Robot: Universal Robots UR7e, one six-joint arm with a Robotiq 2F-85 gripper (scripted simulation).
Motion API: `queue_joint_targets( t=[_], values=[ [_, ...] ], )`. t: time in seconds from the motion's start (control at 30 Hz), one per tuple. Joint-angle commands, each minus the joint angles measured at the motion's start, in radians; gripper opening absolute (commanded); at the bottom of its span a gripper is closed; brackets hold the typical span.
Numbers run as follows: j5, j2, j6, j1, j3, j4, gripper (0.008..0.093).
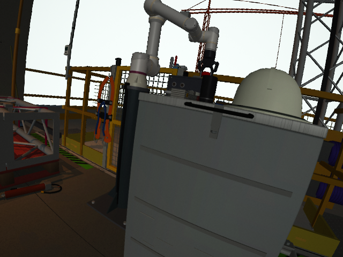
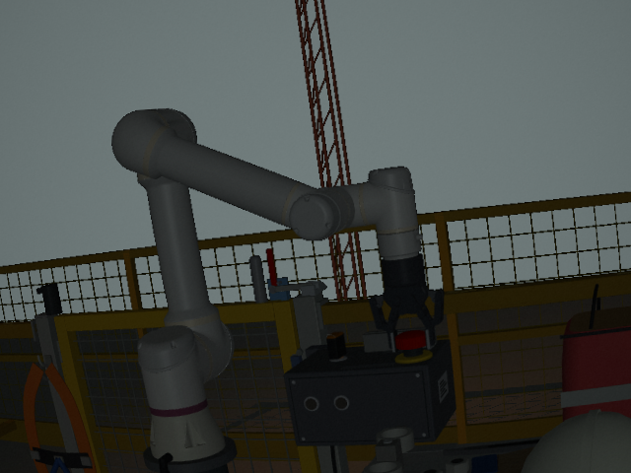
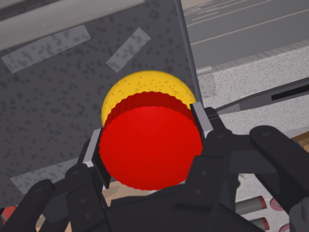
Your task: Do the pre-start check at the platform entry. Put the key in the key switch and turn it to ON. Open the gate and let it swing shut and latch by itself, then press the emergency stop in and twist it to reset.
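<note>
On top of the dark control box (image 2: 369, 392) by the yellow railing sits the red emergency stop button (image 3: 151, 147) on its yellow collar (image 3: 147, 85). My gripper (image 3: 149, 141) points straight down over it, and the finger pads clasp the ribbed red cap on its left and right sides. The key switch (image 2: 335, 346), with a key in it, stands on the box left of the button. The yellow mesh gate (image 2: 173, 387) stands left of the box, behind my arm's base. From the side camera the button (image 1: 205, 73) shows only as a red sliver between the fingers.
Behind the box runs the yellow mesh railing (image 2: 530, 244), with a red crane mast (image 2: 326, 127) beyond. A large grey cabinet (image 1: 221, 179) with a pale dome (image 1: 268, 91) fills the foreground. An orange harness (image 1: 104, 110) hangs on the gate post.
</note>
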Motion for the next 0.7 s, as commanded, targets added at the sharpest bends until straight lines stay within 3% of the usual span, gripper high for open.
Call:
queue_joint_targets(
  t=[0.0, 0.67],
  values=[
    [0.0, 0.001, 0.0, 0.0, 0.0, -0.001, 0.0595],
    [0.0, 0.001, 0.0, 0.0, 0.0, -0.001, 0.0195]
  ],
)
